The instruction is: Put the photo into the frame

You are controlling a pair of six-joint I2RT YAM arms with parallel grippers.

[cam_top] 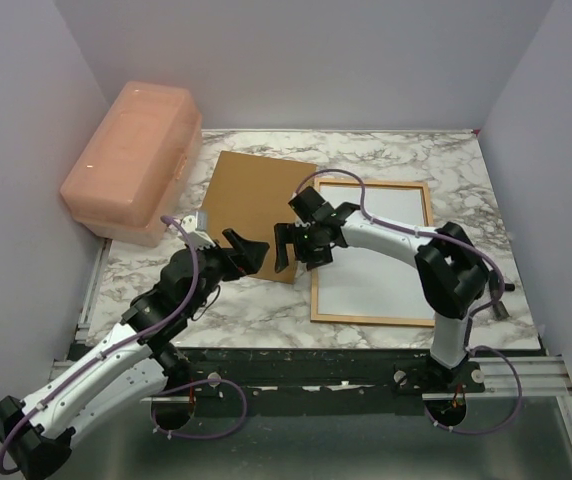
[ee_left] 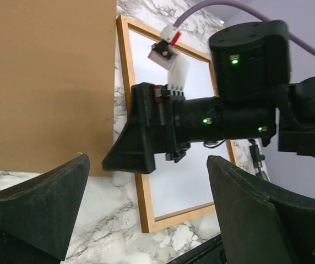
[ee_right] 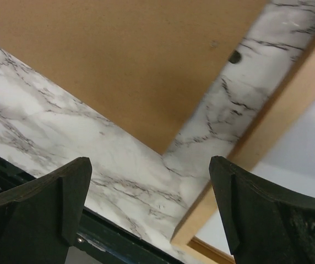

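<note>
Toward the right edge of the table (cam_top: 461, 180) we judge the photo (cam_top: 381, 275) already lying face down in the frame (cam_top: 366, 321), board (cam_top: 256, 205) not yet fitted, left gripper (cam_top: 251, 250) and right gripper (cam_top: 296, 255) spread, empty.

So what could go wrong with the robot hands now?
The open left gripper and open right gripper hang very close together, so they might bump. They hover over the flat brown board, beside the thin orange-brown wooden frame; a finger could knock either one crooked.
</note>
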